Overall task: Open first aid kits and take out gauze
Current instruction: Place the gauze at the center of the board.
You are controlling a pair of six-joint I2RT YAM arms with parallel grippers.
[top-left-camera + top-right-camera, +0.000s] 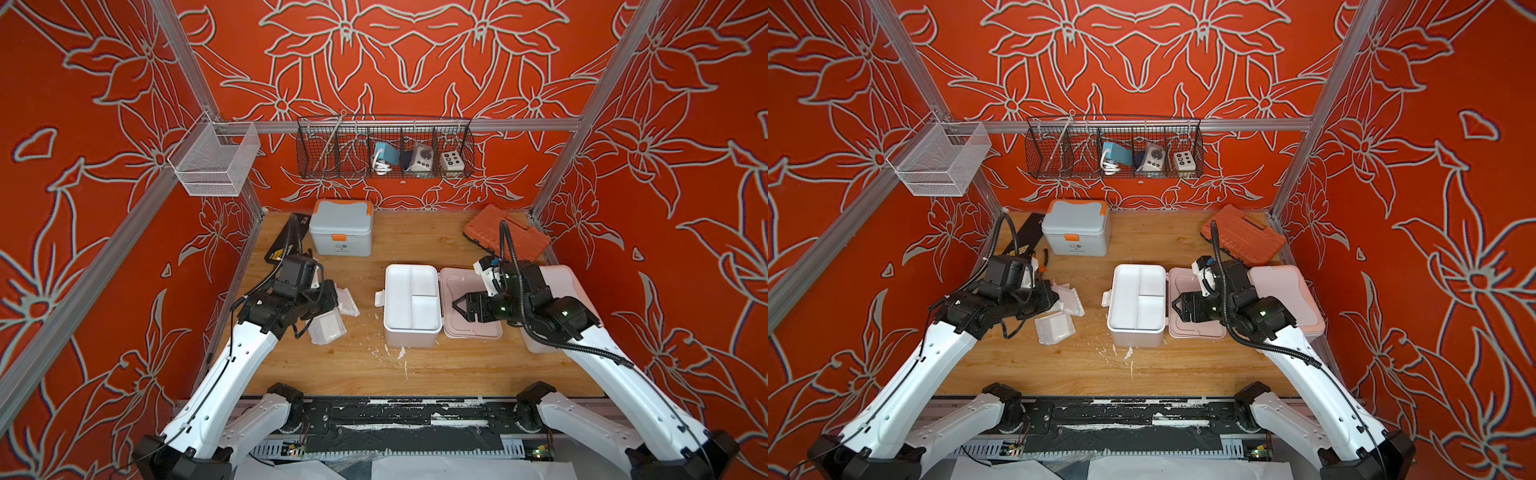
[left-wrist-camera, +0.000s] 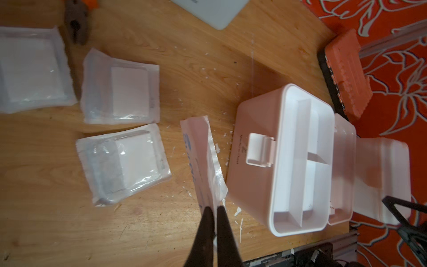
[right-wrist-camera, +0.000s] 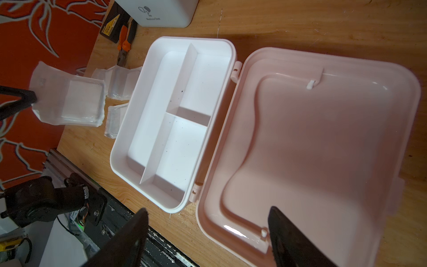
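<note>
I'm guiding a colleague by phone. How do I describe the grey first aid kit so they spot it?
On the wooden table, look to the far edge, below the black wire basket on the wall. There stands the grey first aid kit, lid closed. Its orange latch and trim set it apart from the open white kit mid-table.

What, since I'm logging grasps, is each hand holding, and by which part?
Left hand pinches a gauze packet by its wrapper's edge. Right hand is open, holding nothing.
</note>
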